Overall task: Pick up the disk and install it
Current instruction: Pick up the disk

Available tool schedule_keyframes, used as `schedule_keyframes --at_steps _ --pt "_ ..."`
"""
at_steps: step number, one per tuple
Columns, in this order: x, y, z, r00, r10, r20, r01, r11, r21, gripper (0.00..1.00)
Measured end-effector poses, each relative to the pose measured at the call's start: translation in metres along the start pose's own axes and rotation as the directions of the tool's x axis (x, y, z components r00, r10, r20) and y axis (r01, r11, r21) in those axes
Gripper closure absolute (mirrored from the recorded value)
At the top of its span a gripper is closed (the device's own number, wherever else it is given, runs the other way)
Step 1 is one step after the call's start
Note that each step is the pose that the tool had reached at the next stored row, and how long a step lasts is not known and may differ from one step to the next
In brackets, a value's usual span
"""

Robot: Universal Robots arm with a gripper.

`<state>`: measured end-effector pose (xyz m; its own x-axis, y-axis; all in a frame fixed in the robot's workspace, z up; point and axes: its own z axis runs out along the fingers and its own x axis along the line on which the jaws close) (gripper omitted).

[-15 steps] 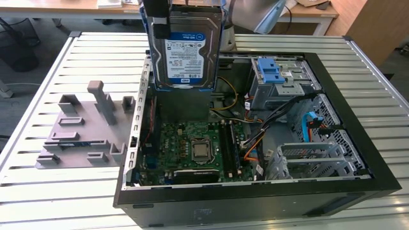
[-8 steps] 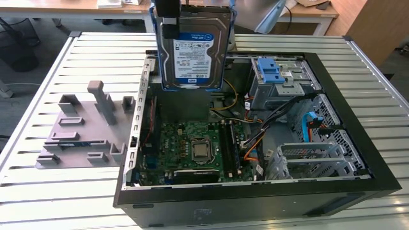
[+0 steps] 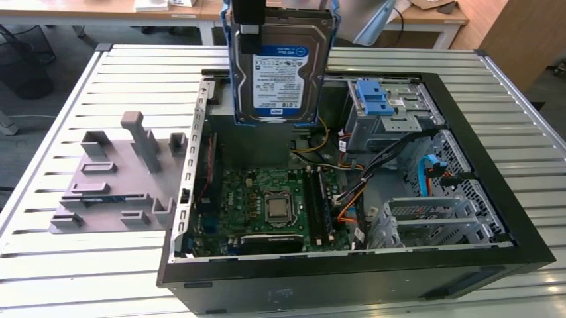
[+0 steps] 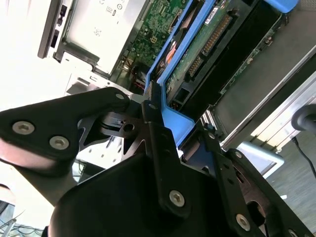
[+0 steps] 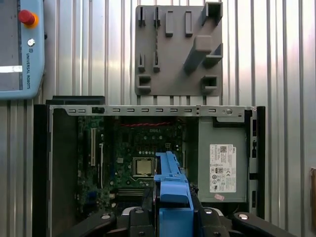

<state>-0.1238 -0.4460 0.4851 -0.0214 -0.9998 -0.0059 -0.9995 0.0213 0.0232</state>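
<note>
The flat, rectangular silver disk [image 3: 278, 66], with its white-and-blue label and blue plastic bracket rails along its edges, hangs upright in the air above the open computer case, label turned toward the exterior view; in the second wrist view its green circuit-board underside [image 4: 207, 44] shows, and in the first wrist view its blue bracket [image 5: 173, 195] stands in front of the case's interior; the black metal hand [image 4: 185, 132] is clamped on the disk, one finger [image 4: 157, 129] pressed to either side of a blue rail, and in the exterior view the hand [image 3: 250, 14] grips the disk from above at its top edge; below lies the black rectangular computer case [image 3: 495, 172], on its side with the panel off; inside it are a green motherboard [image 3: 265, 199], a large grey power-supply box with a white sticker [image 5: 222, 168], and, toward the exterior view's right, a grey metal drive cage topped by a bare blue plastic latch [image 3: 376, 99]; the case rests on a silver slatted metal worktop [image 3: 89, 278]; just beside the case, on the exterior view's left, sits a grey plastic fixture plate with raised blocks [image 3: 115, 192]; a pale blue control pendant with a red button [image 5: 19, 49] lies on the worktop, well apart from the plate.
</note>
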Motion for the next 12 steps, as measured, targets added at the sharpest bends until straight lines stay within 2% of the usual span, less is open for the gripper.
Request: schedule_keyframes --at_steps 12 --pt "-0.0002 -0.0196 -0.0004 1.0000 0.000 0.0000 0.000 1.0000 -0.0004 0.64"
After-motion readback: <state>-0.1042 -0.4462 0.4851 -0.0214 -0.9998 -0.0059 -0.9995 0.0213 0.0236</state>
